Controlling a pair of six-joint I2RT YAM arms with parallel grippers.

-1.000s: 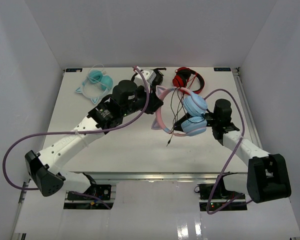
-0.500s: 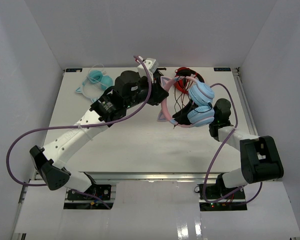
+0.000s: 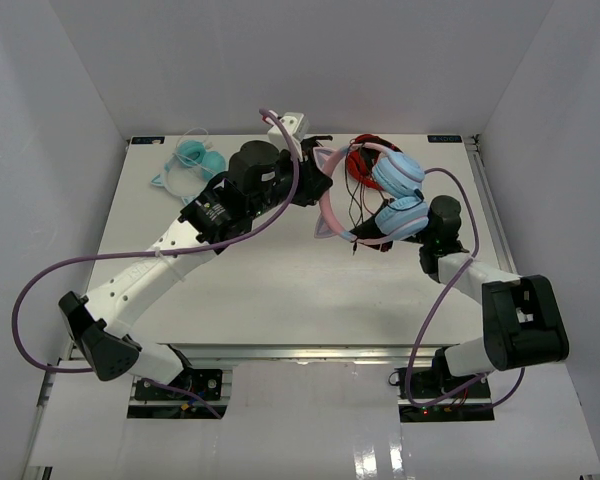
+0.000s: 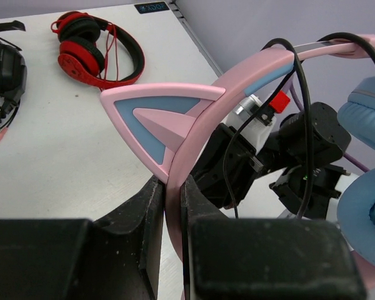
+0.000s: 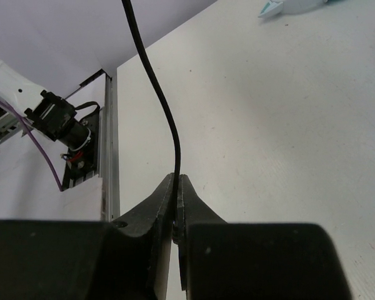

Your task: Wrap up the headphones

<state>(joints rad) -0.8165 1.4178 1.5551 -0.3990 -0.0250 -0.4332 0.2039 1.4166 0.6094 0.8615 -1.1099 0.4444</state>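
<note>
The headphones [image 3: 388, 192] hang above the table's back right, with a pink cat-ear headband [image 4: 175, 125] and light blue ear cups [image 4: 367, 125]. My left gripper [image 4: 174, 195] is shut on the headband just below a cat ear. It reaches in from the left in the top view [image 3: 318, 192]. The thin black cable [image 5: 157, 81] loops over the headband [image 4: 303, 106] and runs down into my right gripper [image 5: 177, 190], which is shut on it. From above, the right gripper's fingers show just left of the lower ear cup.
Red headphones [image 4: 94, 53] lie at the back of the table [image 3: 270, 270], partly behind the held pair. Black headphones [image 4: 3, 69] lie to their left. All-turquoise cat-ear headphones [image 3: 192, 165] sit at the back left. The table's edge rail [image 5: 109, 156] runs well away from my right gripper.
The left arm lifted and turned the headphones up and toward the back. The right gripper moved in under the ear cups and shut on the black cable.
</note>
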